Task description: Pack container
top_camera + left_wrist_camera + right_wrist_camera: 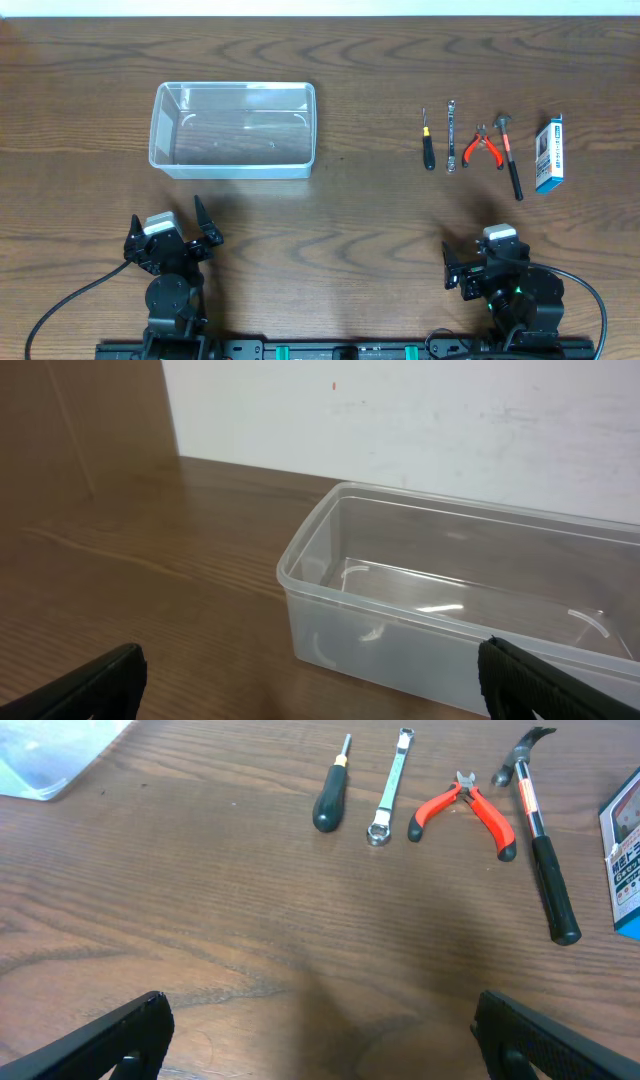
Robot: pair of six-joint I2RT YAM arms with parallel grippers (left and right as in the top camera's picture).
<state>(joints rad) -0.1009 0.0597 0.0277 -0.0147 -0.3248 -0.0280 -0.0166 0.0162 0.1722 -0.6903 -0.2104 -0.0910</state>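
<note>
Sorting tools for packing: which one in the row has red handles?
The pliers, lying between the silver wrench and the hammer; only they have two curved red grips.

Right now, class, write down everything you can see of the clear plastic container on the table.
The container is a shallow rectangular bin of clear, see-through plastic with rounded corners and a lipped rim. It stands upright, open, without a lid, and holds nothing; light glints off its floor. It rests flat on the wooden table, on the left side, its long sides running left to right. Nothing else touches it.
</note>
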